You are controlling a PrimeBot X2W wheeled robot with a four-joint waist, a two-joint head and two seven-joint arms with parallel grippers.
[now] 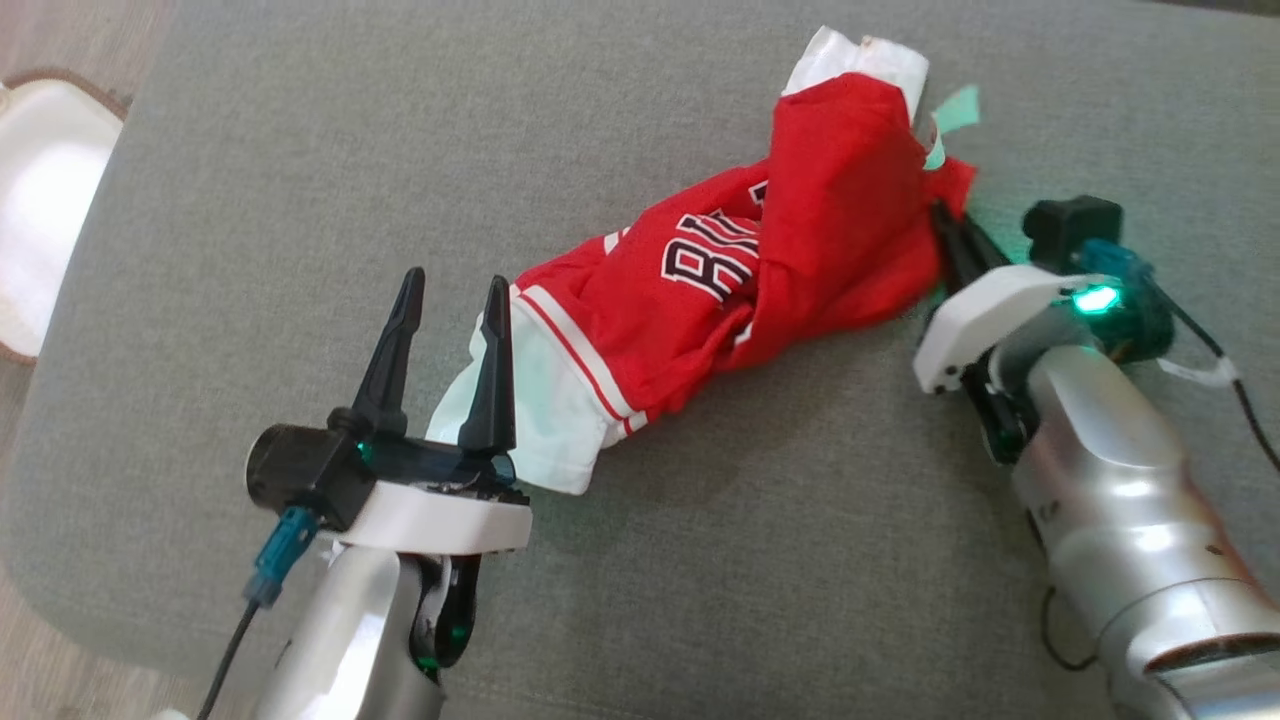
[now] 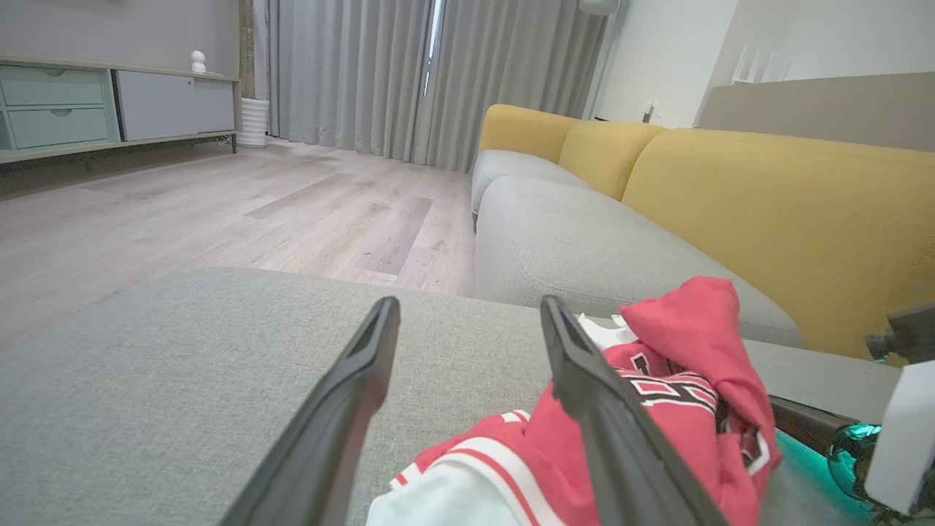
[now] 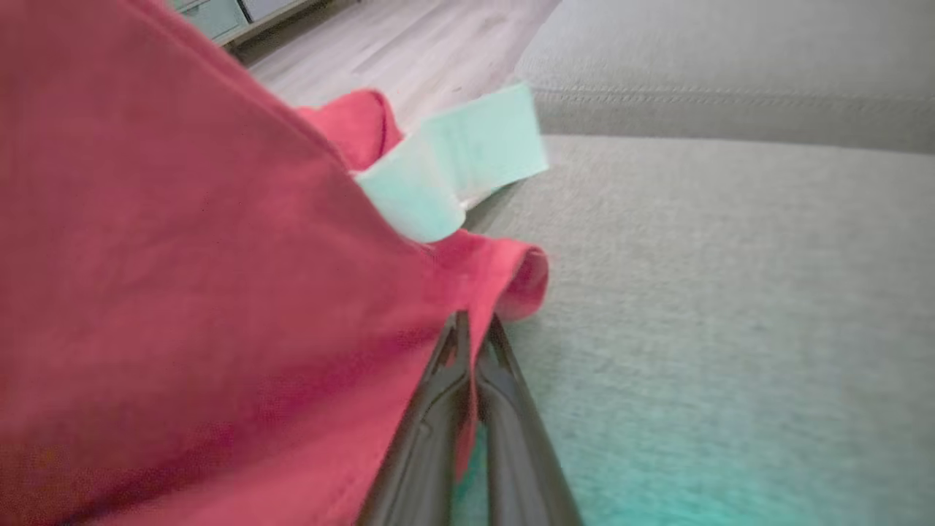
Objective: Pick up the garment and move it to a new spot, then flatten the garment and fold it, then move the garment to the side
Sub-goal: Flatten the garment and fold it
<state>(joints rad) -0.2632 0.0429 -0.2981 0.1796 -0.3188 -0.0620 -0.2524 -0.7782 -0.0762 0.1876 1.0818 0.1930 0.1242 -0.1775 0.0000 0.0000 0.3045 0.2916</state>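
Just beyond the garment (image 2: 694, 332) stands a sofa (image 2: 767, 212).

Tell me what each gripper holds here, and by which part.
The right gripper pinches the red garment at its edge beside the pale tag; the left gripper is open, holding nothing.

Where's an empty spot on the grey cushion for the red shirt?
Bare grey cushion lies left of the red shirt, out to its rounded edge, and nearer the robot, between the left gripper and right gripper. Crowded: the shirt's right end, where the right gripper pinches it.
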